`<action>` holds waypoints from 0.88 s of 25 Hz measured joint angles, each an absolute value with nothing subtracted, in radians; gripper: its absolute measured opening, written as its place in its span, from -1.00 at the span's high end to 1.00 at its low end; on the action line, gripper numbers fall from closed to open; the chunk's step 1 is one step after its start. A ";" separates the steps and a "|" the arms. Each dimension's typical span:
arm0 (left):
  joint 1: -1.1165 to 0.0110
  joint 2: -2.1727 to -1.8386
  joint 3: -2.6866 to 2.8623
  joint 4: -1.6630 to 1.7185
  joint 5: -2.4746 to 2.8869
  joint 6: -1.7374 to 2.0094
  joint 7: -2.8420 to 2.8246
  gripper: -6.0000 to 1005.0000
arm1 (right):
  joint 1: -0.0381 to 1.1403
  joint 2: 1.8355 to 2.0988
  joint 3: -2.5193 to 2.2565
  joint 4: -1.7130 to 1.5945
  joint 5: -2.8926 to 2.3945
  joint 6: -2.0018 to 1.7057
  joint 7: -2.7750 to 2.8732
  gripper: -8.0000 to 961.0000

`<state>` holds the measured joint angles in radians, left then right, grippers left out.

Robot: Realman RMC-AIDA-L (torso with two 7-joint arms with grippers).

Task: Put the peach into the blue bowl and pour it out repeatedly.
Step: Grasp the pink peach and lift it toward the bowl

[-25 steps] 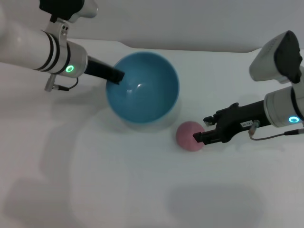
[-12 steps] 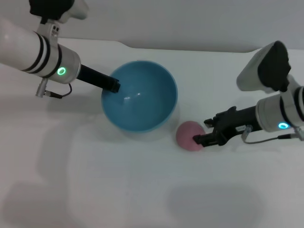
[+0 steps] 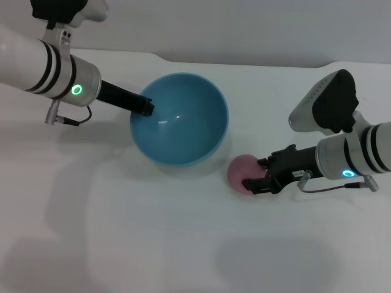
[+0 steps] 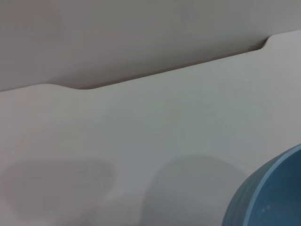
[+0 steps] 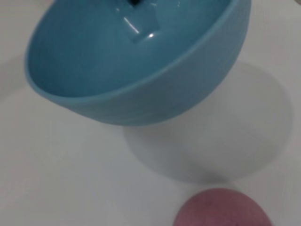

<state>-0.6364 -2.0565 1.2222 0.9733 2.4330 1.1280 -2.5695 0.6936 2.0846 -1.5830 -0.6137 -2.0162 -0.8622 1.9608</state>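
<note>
The blue bowl (image 3: pixel 183 131) is tilted, its opening turned toward my right side, and held a little above the white table; it also shows in the right wrist view (image 5: pixel 141 70) and at a corner of the left wrist view (image 4: pixel 268 200). My left gripper (image 3: pixel 145 107) is shut on the bowl's left rim. The bowl is empty. The pink peach (image 3: pixel 241 173) lies on the table just right of the bowl, and also shows in the right wrist view (image 5: pixel 221 211). My right gripper (image 3: pixel 255 175) is open, its jaws on either side of the peach's right part.
The white table (image 3: pixel 153 232) spreads out in front of the bowl and peach. Its far edge (image 3: pixel 244 64) runs behind the bowl against a grey wall. The bowl's shadow (image 5: pixel 211 141) falls on the table beneath it.
My right arm has swung left and lower, bringing its gripper around the peach's right side. My left arm has shifted the bowl slightly left. The peach has stayed put.
</note>
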 joint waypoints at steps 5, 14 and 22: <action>-0.634 -2.061 1.224 0.970 2.424 1.105 -2.570 0.99 | 0.689 2.084 -1.583 -0.606 -2.013 -0.850 1.961 -0.32; -0.616 -2.060 1.224 0.963 2.389 1.063 -2.571 0.99 | 0.656 2.076 -1.571 -0.625 -2.012 -0.874 1.961 0.02; -0.595 -2.059 1.224 0.961 2.343 1.029 -2.571 0.99 | 0.580 2.060 -1.401 -0.716 -2.023 -1.043 1.912 0.54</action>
